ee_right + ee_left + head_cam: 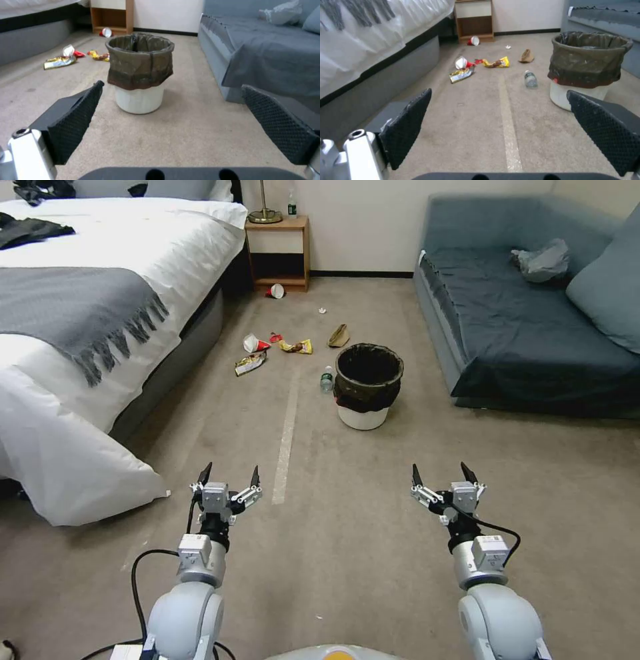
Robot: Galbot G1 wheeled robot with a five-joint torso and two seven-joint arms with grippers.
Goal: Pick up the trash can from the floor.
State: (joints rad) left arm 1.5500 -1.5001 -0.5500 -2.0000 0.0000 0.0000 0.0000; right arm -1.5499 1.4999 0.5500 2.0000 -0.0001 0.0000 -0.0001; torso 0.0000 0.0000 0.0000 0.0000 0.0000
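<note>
**A:** From the head view, where is the trash can (365,385)?

**B:** It stands upright on the floor (347,527), just beside the front corner of the sofa (527,333), well ahead of both arms. Beyond the can, wrappers (252,361) and a cup lie scattered; a bottle (327,379) lies just beside it on the bed (100,327) side.

**A:** And the grippers?

**B:** The left gripper (228,477) and right gripper (445,475) both hover over bare carpet, well short of the can, fingers spread wide and holding nothing. That looks like a ready pose, jaws parted before any reach.

**A:** What does the left wrist view give?

**B:** The left gripper (500,125) shows its pads wide apart, with the pale stripe (508,125) running between them. The trash can (586,67) sits ahead and off to the sofa side, so this arm is not lined up on it.

**A:** The right wrist view?

**B:** The right gripper (173,120), equally open and empty, frames the trash can (140,72) ahead between its pads. The black liner covers the can's upper half, the white base below. This arm seems better aimed for the pick, though the can is not yet within reach.
</note>
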